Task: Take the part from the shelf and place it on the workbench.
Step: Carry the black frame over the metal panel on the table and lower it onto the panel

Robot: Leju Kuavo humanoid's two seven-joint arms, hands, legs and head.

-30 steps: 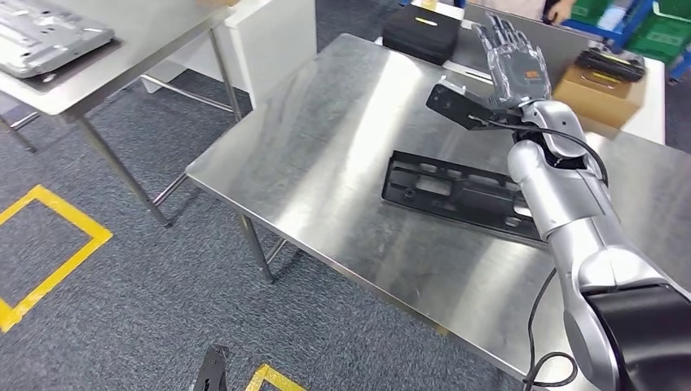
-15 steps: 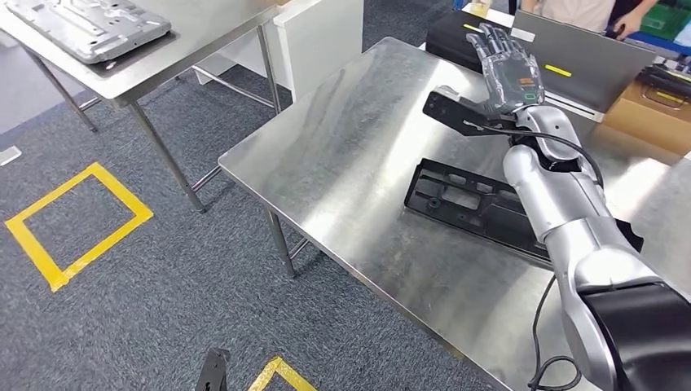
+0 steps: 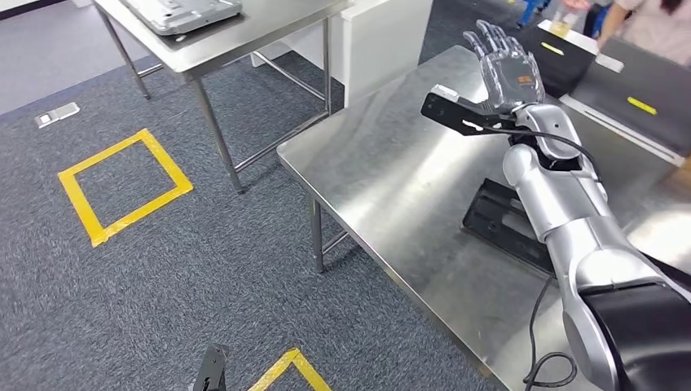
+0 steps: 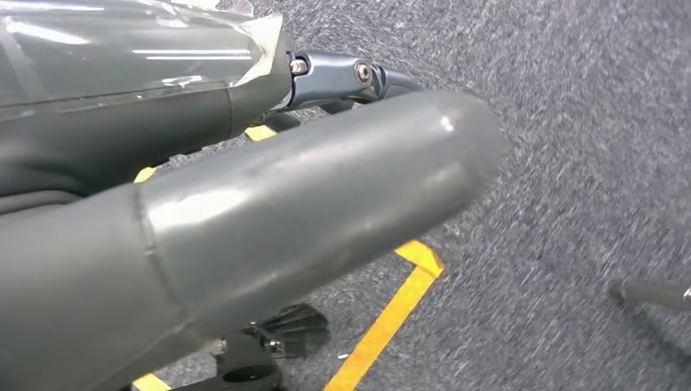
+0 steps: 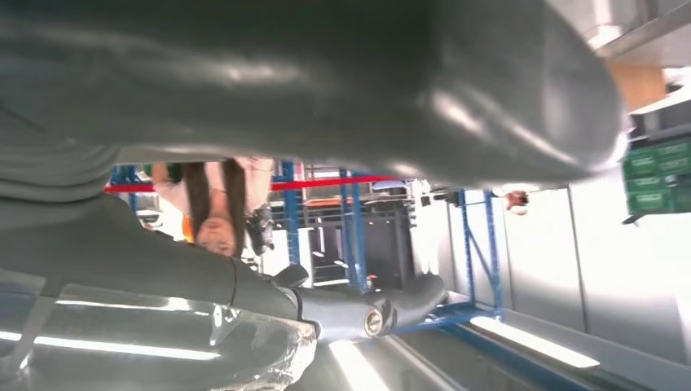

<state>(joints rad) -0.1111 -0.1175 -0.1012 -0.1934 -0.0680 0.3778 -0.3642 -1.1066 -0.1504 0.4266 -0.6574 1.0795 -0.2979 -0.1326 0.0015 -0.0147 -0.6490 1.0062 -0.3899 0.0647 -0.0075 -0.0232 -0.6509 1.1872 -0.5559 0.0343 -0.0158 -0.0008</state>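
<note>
The black plastic part (image 3: pixel 499 221) lies flat on the steel workbench (image 3: pixel 383 171), its right end hidden behind my right forearm. My right hand (image 3: pixel 505 69) is raised above the bench's far side, well clear of the part, with its fingers spread and nothing in them. The right wrist view shows the thick grey thumb (image 5: pixel 342 90) with no object against it. My left hand (image 4: pixel 277 212) hangs over the grey carpet and holds nothing, its thumb and fingers apart.
A second steel table (image 3: pixel 244 37) with a grey metal plate (image 3: pixel 183 10) stands at the back left, a white cabinet (image 3: pixel 389 37) beside it. Yellow tape squares (image 3: pixel 122 186) mark the carpet. Black cases (image 3: pixel 570 61) and a person (image 3: pixel 644 16) are behind the workbench.
The camera has swung left, so the whole scene has slid to the right of the picture. The part stays flat on the workbench and my right hand stays raised and empty.
</note>
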